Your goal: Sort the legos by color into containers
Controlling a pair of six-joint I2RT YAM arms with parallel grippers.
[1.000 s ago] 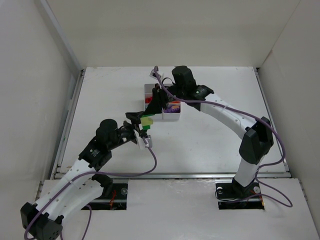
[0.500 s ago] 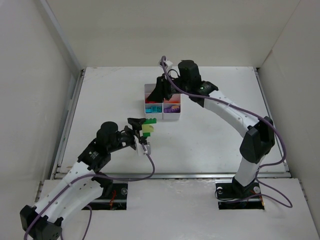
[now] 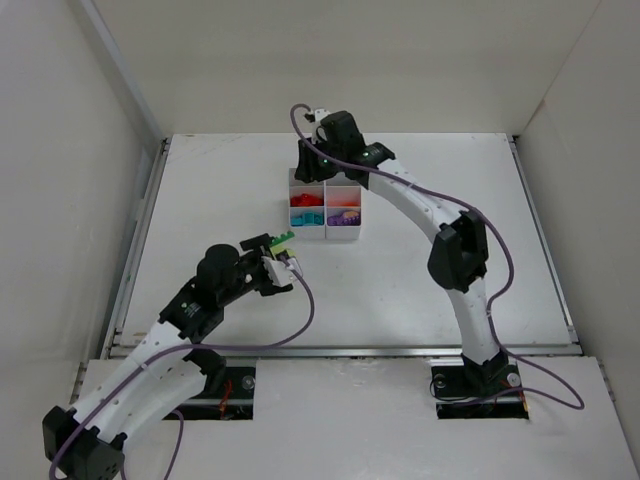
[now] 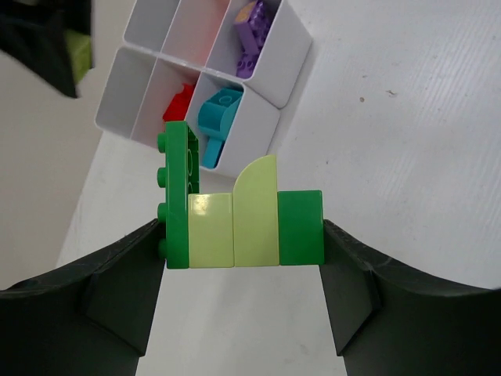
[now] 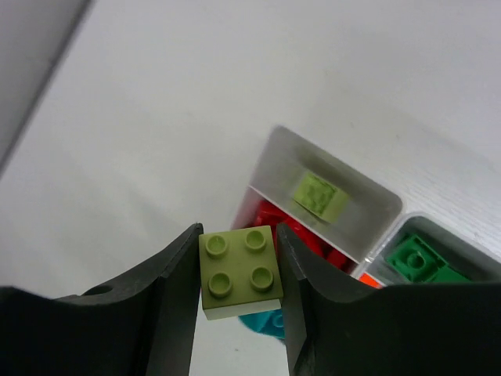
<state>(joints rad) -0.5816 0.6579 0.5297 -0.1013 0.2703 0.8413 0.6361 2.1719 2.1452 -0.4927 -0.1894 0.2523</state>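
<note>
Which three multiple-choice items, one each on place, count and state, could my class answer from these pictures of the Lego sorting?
1. Where do the teal bricks lie in the white organiser box?
A. near-left compartment
B. far-right compartment
C. outside it

2. How many studs show on the yellow-green brick in the right hand?
A. two
B. four
C. eight

3. What is the left hand doing?
A. open, empty
B. shut, empty
C. shut on a cluster of green and yellow-green bricks

Answers:
1 A: the top view shows teal in the nearest row, left column.
2 B: the right wrist view shows two rows of two studs.
3 C: the left wrist view shows it clamping both ends of the cluster.
</note>
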